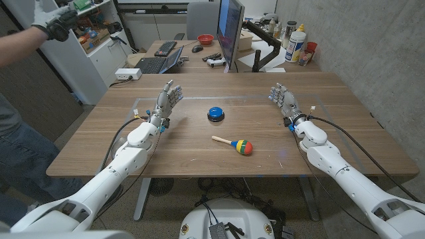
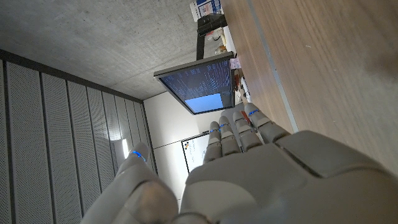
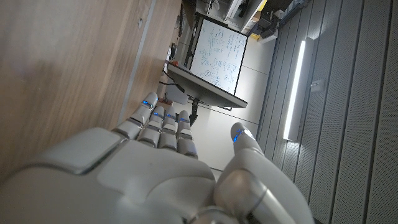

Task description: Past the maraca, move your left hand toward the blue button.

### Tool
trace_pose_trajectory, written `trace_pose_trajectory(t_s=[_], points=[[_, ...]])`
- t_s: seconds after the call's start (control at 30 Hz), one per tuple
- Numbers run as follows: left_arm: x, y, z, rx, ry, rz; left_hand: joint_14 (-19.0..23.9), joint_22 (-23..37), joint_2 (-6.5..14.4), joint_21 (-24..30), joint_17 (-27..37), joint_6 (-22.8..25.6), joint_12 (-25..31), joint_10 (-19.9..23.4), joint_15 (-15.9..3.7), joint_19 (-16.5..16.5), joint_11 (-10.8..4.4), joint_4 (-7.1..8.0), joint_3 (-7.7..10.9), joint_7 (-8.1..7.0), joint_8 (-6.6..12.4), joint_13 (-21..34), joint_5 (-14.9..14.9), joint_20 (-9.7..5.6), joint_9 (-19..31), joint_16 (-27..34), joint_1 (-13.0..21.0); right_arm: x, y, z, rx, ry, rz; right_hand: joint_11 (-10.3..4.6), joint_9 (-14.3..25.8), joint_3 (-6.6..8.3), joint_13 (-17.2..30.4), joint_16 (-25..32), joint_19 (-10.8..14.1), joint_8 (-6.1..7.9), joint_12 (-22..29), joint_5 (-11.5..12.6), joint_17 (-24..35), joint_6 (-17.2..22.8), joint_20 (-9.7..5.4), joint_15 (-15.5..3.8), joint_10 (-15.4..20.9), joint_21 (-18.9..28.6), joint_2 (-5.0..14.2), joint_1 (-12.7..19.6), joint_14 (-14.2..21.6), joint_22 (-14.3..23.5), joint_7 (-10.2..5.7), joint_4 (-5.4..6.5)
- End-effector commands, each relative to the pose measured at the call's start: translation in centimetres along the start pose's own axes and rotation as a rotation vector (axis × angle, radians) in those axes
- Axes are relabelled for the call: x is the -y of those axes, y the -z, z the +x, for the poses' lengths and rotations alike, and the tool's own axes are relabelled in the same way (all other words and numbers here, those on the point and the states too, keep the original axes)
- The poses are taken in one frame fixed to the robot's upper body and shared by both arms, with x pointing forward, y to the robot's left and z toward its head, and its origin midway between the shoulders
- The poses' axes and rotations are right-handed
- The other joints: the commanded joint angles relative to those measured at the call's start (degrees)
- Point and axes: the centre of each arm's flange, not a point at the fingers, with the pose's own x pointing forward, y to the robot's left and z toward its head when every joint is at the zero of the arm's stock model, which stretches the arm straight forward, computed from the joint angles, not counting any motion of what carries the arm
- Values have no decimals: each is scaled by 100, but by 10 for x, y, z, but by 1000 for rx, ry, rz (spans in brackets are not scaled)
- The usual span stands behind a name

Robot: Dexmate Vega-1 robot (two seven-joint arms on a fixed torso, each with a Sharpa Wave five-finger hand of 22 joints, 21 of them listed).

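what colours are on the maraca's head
Red, yellow, green and blue bands on the maraca, with a plain pale wooden handle; the head view shows it best.

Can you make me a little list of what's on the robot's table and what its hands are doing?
Table: wooden table
Button: blue button, round, near the table's middle
Toy: maraca, lying on its side, nearer the robot than the button, colourful striped head, wooden handle
Left robot hand: left robot hand, open, holding nothing, to the button's left, apart from it
Right robot hand: right robot hand, open, holding nothing, off to the button's right
Behind the table: monitor on a desk
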Motion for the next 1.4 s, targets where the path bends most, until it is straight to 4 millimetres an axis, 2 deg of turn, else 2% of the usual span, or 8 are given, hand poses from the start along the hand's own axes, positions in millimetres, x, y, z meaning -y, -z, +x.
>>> trace_pose_trajectory(t_s=[0.03, 0.73, 1.23, 1.33, 1.37, 1.4], points=[[-4, -6, -1, 41, -6, 43, 28, 23, 11, -19, 21, -3, 4, 14, 20, -29, 4, -32, -5, 1, -5, 25, 46, -139, 32, 26, 58, -6, -8, 4, 0, -12, -39, -12, 22, -16, 10, 17, 51, 34, 10, 36, 6, 46, -147, 24, 77, -25, 21, 53, 38, 29, 6, -19], [-6, -17, -4, 94, 4, 126, 19, 22, 64, -100, 18, 13, -15, -8, 23, -96, -20, -100, 25, -22, -6, 27, 69, -99, 35, 17, 183, -5, -16, -6, 23, 2, -57, -9, 23, -61, 11, 15, 71, 40, 11, 49, 7, 81, -140, 16, 100, -69, 30, 66, 44, 31, -20, -37], [7, -34, -5, 169, 35, 254, 6, 22, 93, -147, 16, 28, -23, -20, 8, -124, -15, -166, 56, -48, -3, 28, 82, -60, 38, 10, 298, -5, -18, -18, 35, 17, -63, -12, 25, -99, 13, 17, 83, 52, 14, 59, 7, 130, -126, 27, 126, -108, 40, 75, 57, 32, -61, -50], [10, -40, -6, 208, 41, 301, 2, 22, 98, -160, 16, 26, -27, -29, 11, -136, -26, -181, 62, -56, -5, 29, 85, -35, 38, 8, 322, -5, -18, -20, 33, 20, -62, -12, 25, -106, 13, 15, 83, 51, 13, 61, 7, 133, -120, 18, 127, -116, 41, 78, 54, 33, -67, -53], [10, -42, -6, 223, 43, 319, -1, 23, 101, -170, 16, 25, -28, -31, 11, -149, -16, -192, 66, -60, -6, 29, 87, -2, 38, 7, 339, -4, -18, -21, 33, 21, -61, -12, 25, -107, 13, 15, 83, 51, 13, 62, 7, 132, -118, 19, 127, -117, 42, 78, 55, 33, -68, -53], [11, -43, -7, 239, 44, 336, -12, 24, 108, -190, 16, 14, -31, -39, 4, -168, -22, -216, 75, -75, -11, 29, 91, 106, 39, 4, 379, -4, -18, -21, 32, 22, -61, -16, 25, -108, 13, 15, 82, 51, 12, 62, 7, 133, -120, 20, 126, -119, 43, 78, 54, 33, -69, -53]])
